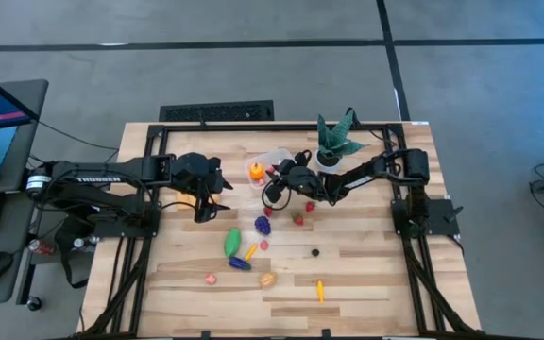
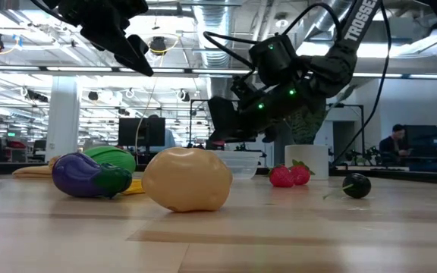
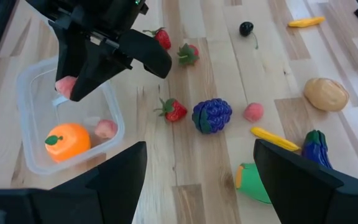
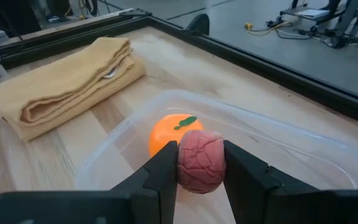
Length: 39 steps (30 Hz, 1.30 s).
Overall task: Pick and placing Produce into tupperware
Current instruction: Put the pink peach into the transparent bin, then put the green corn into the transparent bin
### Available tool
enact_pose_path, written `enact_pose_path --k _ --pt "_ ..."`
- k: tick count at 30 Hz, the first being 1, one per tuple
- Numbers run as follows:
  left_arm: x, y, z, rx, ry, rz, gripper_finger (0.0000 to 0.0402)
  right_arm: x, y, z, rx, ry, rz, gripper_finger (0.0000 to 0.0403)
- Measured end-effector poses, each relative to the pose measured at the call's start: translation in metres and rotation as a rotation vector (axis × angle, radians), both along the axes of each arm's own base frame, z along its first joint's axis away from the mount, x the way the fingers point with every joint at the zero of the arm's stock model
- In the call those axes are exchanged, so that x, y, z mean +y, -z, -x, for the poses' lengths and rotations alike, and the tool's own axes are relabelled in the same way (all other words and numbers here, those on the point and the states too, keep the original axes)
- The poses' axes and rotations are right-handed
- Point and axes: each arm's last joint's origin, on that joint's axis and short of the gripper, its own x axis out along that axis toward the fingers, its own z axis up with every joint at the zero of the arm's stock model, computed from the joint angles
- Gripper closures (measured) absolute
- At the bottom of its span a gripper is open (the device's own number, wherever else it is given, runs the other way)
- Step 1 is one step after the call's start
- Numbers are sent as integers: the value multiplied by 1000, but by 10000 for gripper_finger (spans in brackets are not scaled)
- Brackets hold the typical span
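The right gripper grasps a wrinkled pink toy piece above the clear rectangular plastic tub, which holds an orange toy fruit. Beside the tub, the left gripper hovers with its fingers spread.

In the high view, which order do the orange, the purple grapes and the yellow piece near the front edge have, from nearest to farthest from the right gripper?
The right gripper holds a pink piece over the tupperware.
1. Orange: inside the tupperware, just beside the gripper on its left-arm side.
2. Purple grapes: on the table, toward the front.
3. Yellow piece: farthest, near the front edge.
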Motion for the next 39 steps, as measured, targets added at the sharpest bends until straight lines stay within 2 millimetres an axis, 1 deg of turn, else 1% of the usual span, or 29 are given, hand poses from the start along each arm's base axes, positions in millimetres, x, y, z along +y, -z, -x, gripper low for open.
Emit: enact_pose_path --k 23,26,34,36,39 --pt "0 0 0 1 -1 2 113 2 -3 -3 -28 -80 6 289" --pt "0 0 0 1 -1 2 113 3 -5 -3 -51 -94 4 267" --pt "0 0 0 1 -5 7 113 3 -6 -4 -59 -96 4 181" --pt "0 0 0 1 -5 7 113 3 -7 -4 -63 -98 6 168" --pt "0 2 0 2 -5 9 113 6 -8 -5 -69 -114 24 160"
